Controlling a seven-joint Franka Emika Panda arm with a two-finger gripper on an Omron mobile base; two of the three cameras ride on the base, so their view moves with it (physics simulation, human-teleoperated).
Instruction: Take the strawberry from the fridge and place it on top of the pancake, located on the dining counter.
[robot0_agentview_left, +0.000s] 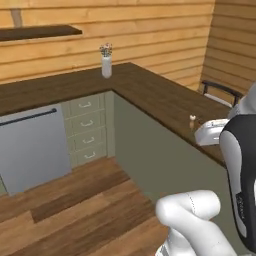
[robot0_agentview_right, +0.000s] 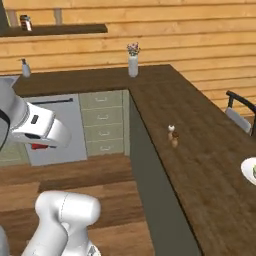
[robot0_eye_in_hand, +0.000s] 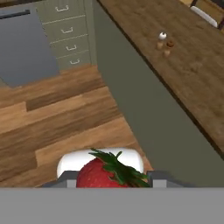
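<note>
Hand view shows my gripper (robot0_eye_in_hand: 113, 183) closed on the strawberry (robot0_eye_in_hand: 105, 174), red body and green leaves sitting between the fingertips, over the plank floor (robot0_eye_in_hand: 57, 122) beside the dining counter (robot0_eye_in_hand: 192, 74). I judge this the carry step: fruit in hand, not yet over the pancake. A white plate (robot0_agentview_right: 248, 171) shows at the right base view's edge; I can't confirm the stack. Next I must lift over the counter's near edge, avoiding the small shakers (robot0_agentview_right: 172, 135) and chair (robot0_agentview_right: 241, 111).
</note>
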